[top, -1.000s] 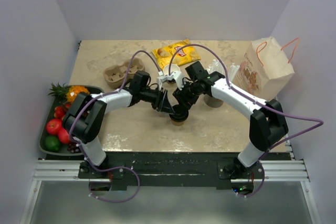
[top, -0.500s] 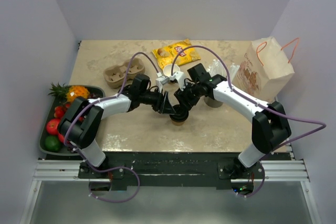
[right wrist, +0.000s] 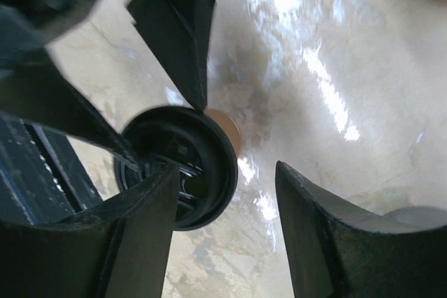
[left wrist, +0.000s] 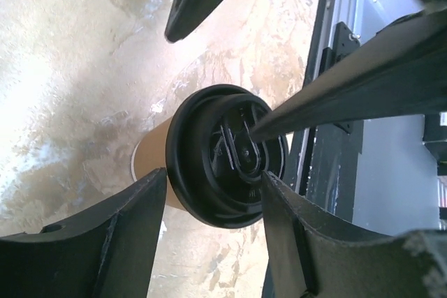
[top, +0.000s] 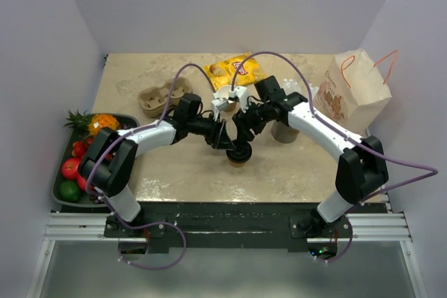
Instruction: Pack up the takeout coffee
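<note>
Both grippers are open at the lidded takeout coffee (top: pixel 239 155) on the table (top: pixel 174 169).

The takeout coffee is standing upright near the grey cup (top: pixel 284 134), on that cup's left-arm side and a little closer to the arm bases; its black lid (left wrist: pixel 209 162) is sitting on top. The left gripper (left wrist: pixel 215 179) is pointing toward the grey cup from the coffee's far side; its fingers are spread, with their tips at the lid's rim, one on each side; whether they are touching it I cannot tell. The right gripper (right wrist: pixel 227 169) is leaning in from the grey cup's side with its fingers standing wide apart; one tip is lying over the middle of the lid; the other is hanging above bare table between the coffee and the grey cup.
</note>
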`<action>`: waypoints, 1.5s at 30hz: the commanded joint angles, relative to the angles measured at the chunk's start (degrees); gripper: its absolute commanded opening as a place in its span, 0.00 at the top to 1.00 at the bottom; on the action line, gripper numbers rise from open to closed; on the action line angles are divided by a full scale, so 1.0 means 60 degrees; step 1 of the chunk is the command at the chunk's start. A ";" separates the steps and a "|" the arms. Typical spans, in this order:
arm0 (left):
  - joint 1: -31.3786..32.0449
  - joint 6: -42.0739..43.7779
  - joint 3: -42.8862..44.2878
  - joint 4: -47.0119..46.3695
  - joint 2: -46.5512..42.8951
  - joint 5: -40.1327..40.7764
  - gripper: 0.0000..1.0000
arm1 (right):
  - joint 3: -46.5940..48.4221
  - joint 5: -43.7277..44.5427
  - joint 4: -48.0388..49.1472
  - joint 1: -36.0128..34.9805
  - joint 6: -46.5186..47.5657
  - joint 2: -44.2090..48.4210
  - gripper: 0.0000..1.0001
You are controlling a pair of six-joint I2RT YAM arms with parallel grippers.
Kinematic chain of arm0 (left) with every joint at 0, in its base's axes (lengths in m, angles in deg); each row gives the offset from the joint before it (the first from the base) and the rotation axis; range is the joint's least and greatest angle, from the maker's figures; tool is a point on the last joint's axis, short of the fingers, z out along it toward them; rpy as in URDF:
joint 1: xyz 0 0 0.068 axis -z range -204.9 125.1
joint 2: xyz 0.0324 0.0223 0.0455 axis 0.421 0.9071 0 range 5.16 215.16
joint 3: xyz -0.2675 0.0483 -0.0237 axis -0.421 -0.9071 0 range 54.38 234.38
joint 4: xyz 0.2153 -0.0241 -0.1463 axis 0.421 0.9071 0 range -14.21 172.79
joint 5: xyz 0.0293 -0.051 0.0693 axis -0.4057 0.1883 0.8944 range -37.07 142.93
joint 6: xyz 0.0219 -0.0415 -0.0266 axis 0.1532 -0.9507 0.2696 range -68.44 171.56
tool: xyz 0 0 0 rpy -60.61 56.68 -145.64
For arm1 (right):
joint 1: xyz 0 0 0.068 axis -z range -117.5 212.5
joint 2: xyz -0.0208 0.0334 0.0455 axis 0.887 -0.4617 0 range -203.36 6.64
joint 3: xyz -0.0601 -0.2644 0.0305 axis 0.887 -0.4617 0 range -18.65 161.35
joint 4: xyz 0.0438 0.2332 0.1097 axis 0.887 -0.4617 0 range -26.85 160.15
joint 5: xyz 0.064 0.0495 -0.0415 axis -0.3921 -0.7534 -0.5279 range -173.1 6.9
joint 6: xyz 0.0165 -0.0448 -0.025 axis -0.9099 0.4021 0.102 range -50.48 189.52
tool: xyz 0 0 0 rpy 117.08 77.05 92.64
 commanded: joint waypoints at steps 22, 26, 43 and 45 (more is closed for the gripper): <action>-0.1927 -0.0327 0.2349 0.1792 -0.0241 -0.0208 0.42 | -0.2359 0.0930 -0.2359 -0.0050 0.7276 0.3612 0.64; -0.2131 0.0111 0.2159 0.2098 -0.1061 0.0025 0.42 | -0.3560 0.1254 -0.1688 -0.0898 0.8563 0.4083 0.77; -0.3025 0.1299 0.2481 0.4018 -0.2498 0.1022 0.42 | -0.4325 0.1547 0.2971 -0.1955 0.9828 0.1098 0.87; -0.3026 0.1240 0.2277 0.3945 -0.2659 0.1081 0.42 | -0.4092 0.1547 0.3162 -0.2101 0.9755 0.0819 0.87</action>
